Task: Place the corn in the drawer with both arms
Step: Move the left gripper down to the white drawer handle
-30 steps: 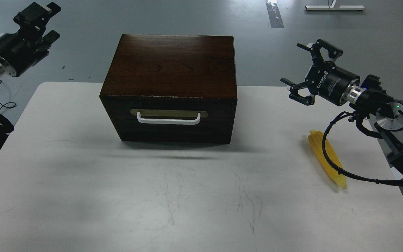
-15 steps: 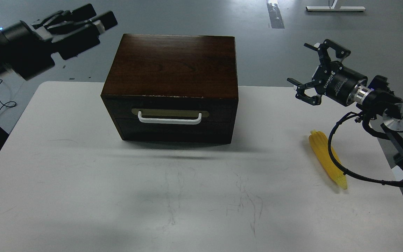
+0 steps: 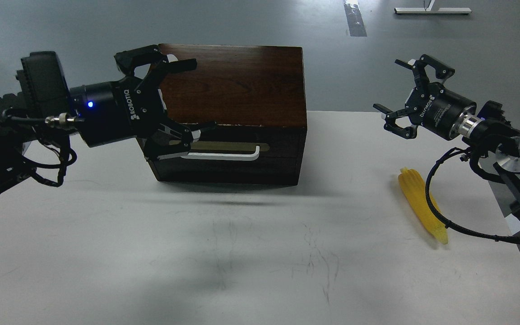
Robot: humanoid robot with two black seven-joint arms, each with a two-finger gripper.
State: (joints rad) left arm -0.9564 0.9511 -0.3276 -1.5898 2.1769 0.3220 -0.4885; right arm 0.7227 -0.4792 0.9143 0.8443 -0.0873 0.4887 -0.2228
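A pale desk (image 3: 106,253) fills the foreground, its nearest stretch bare apart from faint scratches. Toward its right edge lies the yellow corn (image 3: 415,203), flat on the surface with its tapered tip pointing toward the viewer; a black cable (image 3: 436,215) crosses over it. Farther back, at the middle of the desk, stands a dark wooden box (image 3: 233,83). Its drawer (image 3: 242,155) is closed, with a white bar handle (image 3: 228,155) on a brass plate. The left pincer (image 3: 183,101) hovers by the box's front left corner, fingers spread apart, holding nothing. The right pincer (image 3: 397,92) hangs in the air above and beyond the corn, fingers also spread apart and empty.
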